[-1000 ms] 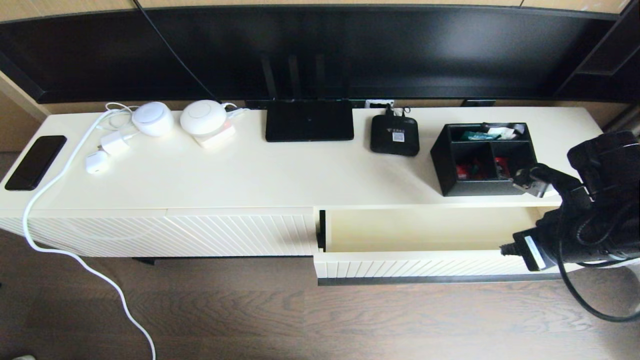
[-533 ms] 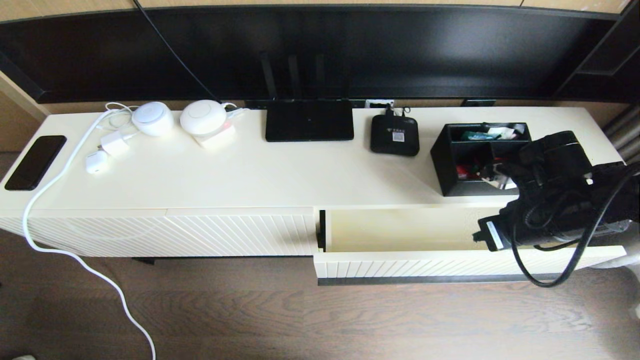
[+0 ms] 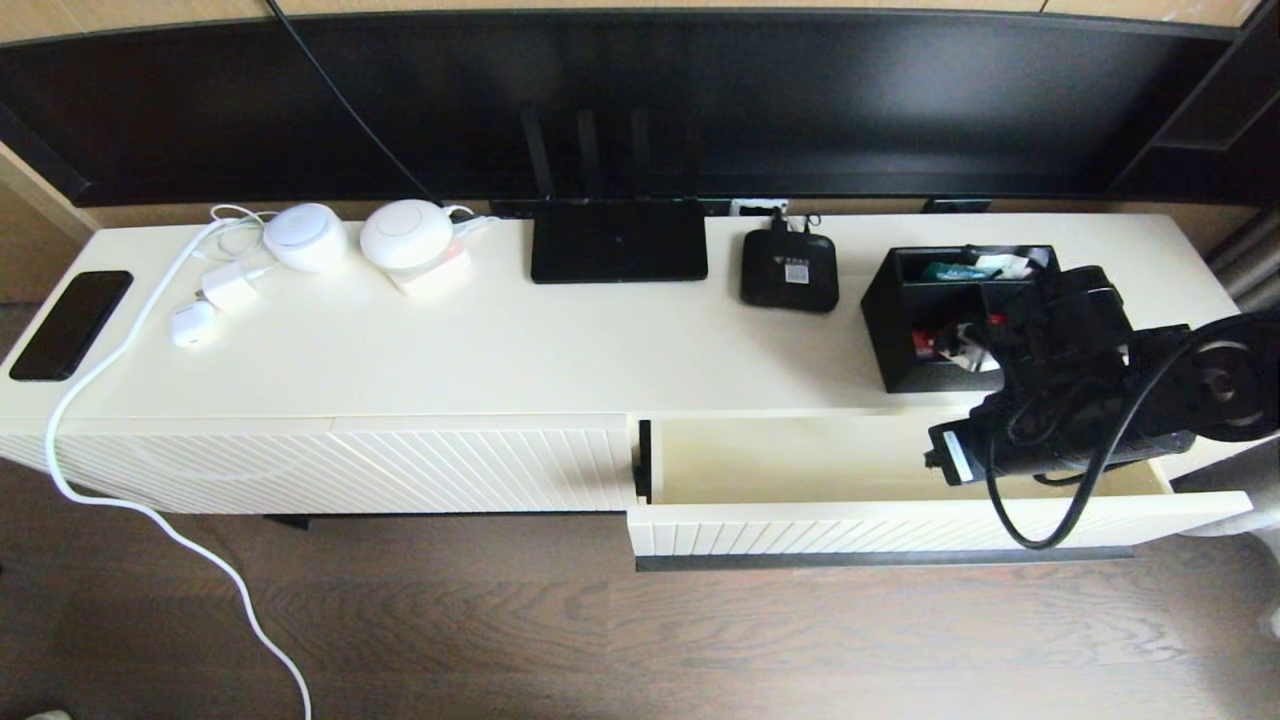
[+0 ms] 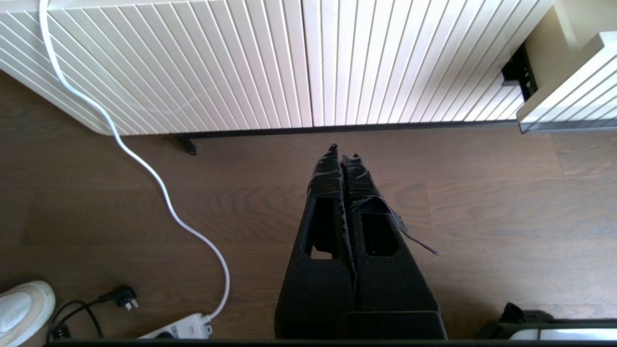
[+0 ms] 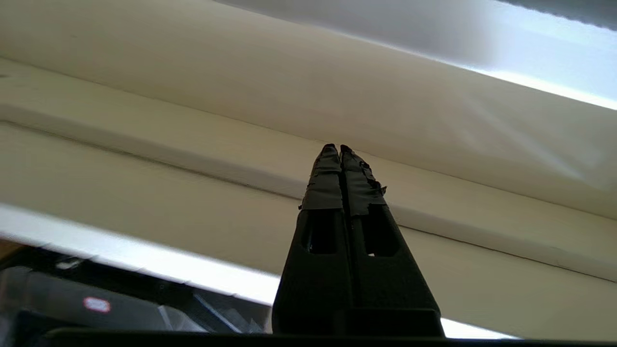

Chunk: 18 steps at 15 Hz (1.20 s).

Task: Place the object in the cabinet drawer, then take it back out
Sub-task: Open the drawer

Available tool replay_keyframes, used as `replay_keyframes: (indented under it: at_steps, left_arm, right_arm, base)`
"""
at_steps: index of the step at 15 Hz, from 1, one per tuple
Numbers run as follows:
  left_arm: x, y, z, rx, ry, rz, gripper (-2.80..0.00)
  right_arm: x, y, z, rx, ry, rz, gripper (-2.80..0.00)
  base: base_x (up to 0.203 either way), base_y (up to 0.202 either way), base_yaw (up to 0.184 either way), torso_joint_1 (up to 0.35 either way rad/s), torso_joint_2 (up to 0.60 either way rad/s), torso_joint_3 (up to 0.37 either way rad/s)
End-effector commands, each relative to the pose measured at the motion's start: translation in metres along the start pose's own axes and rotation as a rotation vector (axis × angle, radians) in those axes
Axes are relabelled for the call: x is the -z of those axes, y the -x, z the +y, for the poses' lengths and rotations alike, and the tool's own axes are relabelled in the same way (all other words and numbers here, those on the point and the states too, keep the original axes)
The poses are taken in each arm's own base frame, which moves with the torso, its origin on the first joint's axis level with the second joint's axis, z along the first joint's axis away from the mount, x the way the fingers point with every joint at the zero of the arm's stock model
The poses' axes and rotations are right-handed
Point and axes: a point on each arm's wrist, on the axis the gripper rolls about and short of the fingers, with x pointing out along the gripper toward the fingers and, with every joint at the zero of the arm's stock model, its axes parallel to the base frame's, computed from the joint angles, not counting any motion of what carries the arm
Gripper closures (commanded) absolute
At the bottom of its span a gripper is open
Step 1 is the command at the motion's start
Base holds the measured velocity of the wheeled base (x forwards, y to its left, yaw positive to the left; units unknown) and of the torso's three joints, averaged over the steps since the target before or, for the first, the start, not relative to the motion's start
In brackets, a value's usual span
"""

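Swinging in from the far right edge of the head view, the right arm is now hanging above the right end of the open drawer, its right tool (image 5: 340, 149) reaching down into the drawer in front of the black rectangular organiser box (image 3: 905, 335). That tool's fingers are pressed together and holding nothing. The box, with its small red and green packets in the compartments, is sitting on the cream counter (image 3: 560, 350) near its right end, just behind the wide cream drawer with the diagonally ribbed front and long dark handle bar (image 3: 830, 470), which is standing pulled out with a bare interior. The left tool (image 4: 343, 156) is parked low over the wooden floor (image 4: 482, 217) in front of the ribbed cabinet, closed and empty too.

Judging from this, the move down into the drawer to push it further open is under way. To do it well, the right tool should be keeping its fingers shut while descending, and pressing on the inside of the drawer front so the drawer is opening wider.
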Motion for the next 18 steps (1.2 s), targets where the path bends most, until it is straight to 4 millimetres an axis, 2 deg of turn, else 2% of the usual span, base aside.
replay_keyframes:
  at_steps: [1,7,10,18]
  left_arm:
    - [0.0,0.0,0.0,0.0,0.0,0.002,0.0]
    - [0.0,0.0,0.0,0.0,0.0,0.002,0.0]
    - [0.0,0.0,0.0,0.0,0.0,0.002,0.0]
    - [0.0,0.0,0.0,0.0,0.0,0.001,0.0]
  right_arm:
    - [0.004,-0.011,0.0,0.038,0.003,0.036,0.0]
    - [0.011,-0.004,0.002,0.086,0.016,0.117,0.0]
    - [0.016,-0.002,0.01,0.075,-0.009,0.172,0.0]
    - [0.053,-0.013,0.013,0.071,-0.011,0.334,0.0]
  base:
    - [0.0,0.0,0.0,0.0,0.0,0.0]
    - [0.0,0.0,0.0,0.0,0.0,0.0]
    - [0.0,0.0,0.0,0.0,0.0,0.0]
    - [0.0,0.0,0.0,0.0,0.0,0.0]
